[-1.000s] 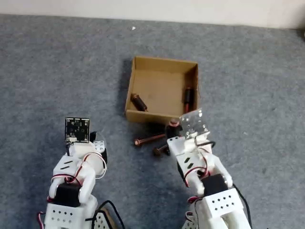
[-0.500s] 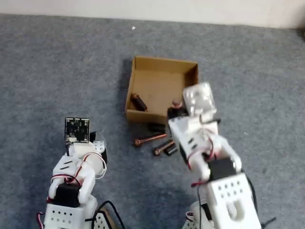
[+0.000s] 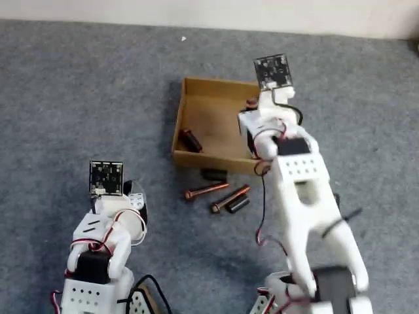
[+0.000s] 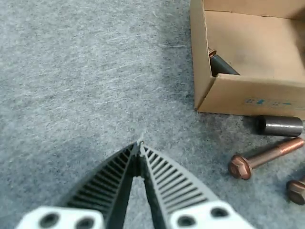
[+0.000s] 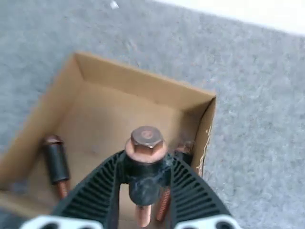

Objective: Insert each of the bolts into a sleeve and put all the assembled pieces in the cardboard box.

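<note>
Two loose bolts (image 3: 206, 190) lie on the worktop (image 3: 78, 85) just outside your cardboard box (image 3: 216, 121). Your right jaws, above the box, clamp a sleeved bolt (image 5: 144, 179) upright; your left jaws sit pressed together over the worktop.

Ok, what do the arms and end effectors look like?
The left arm and right arm are white plastic with black servos, red and black cables and a dark square wrist board. The left end effector and right end effector have dark grey ribbed, tapering fingers.
</note>
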